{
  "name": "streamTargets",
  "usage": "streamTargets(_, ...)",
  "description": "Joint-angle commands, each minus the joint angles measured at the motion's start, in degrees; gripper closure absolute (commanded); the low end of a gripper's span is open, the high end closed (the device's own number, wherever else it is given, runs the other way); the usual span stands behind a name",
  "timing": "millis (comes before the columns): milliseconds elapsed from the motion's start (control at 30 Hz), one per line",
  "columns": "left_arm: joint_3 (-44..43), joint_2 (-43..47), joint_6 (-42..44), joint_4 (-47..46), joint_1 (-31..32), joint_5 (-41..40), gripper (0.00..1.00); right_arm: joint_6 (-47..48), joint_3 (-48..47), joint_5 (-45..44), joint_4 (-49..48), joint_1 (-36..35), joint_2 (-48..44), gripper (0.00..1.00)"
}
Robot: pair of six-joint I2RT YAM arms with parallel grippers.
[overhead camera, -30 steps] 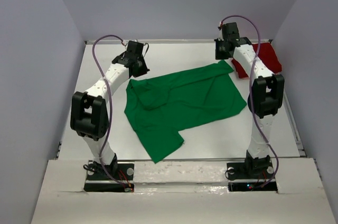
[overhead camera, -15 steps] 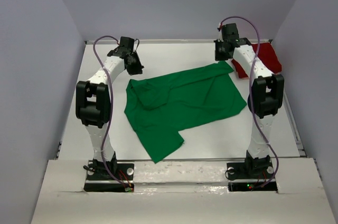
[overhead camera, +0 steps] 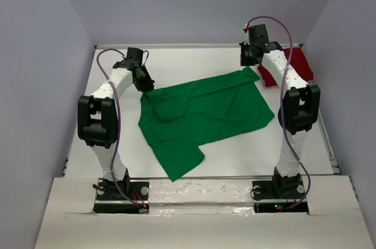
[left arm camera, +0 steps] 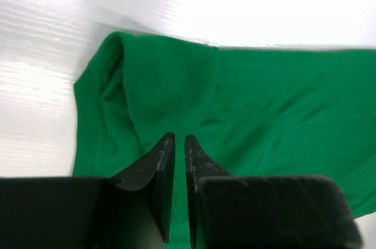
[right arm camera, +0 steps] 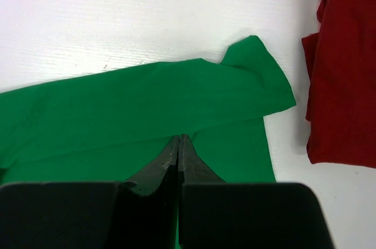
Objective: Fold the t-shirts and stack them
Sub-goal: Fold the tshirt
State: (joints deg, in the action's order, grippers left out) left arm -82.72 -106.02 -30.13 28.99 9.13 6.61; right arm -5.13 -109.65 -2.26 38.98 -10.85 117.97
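Plain grey walls (overhead camera: 194, 2) around a white desk (overhead camera: 235, 161), nothing fancy. The green t-shirt (overhead camera: 205, 114) lay spread across the middle of the desk. It was wrinkled, its far-left corner was rolled over, and a flap stuck out toward the near edge. The dark red t-shirt (overhead camera: 298, 64) sat in a lump at the far right corner of the desk, just beside the green one's far-right corner. From the wrist view there was a strip of bare desk between them.

My left tool (left arm camera: 179, 138) hung over the green shirt's far-left corner, jaws only a sliver apart with no cloth between them. The right tool (right arm camera: 178, 137) was pinched fully closed and empty, over the green shirt's far-right edge.

So honestly I'd put us at the early end. The green had no tidy fold, I couldn't tell if the red was folded or just bunched, and there was no stack. Folding and stacking both looked left to do.
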Motion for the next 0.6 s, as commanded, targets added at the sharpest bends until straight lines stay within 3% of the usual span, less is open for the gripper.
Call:
streamTargets(0, 1.6, 5.5, -0.7, 0.5, -3.5, -1.1, 0.6, 0.7, 0.7, 0.8, -1.9, 0.3, -4.3, 1.0)
streamTargets(67, 2.4, 5.6, -0.2, 0.1, -4.8, 0.3, 0.47, 0.7, 1.0, 0.8, -2.1, 0.3, -4.6, 1.0)
streamTargets(100, 3.3, 5.6, 0.0, -0.3, -5.4, 0.8, 0.46, 0.8, 1.1, 0.7, -2.2, 0.3, -4.7, 1.0)
streamTargets(333, 4.2, 3.4, 1.3, -2.1, -8.7, 6.3, 0.47, 0.9, 1.3, -0.4, -2.2, 0.3, -7.1, 1.0)
streamTargets(567, 2.8, -0.2, 1.0, -3.9, -10.1, 9.3, 0.55, 1.3, 1.6, -1.1, -2.5, 0.3, -9.1, 1.0)
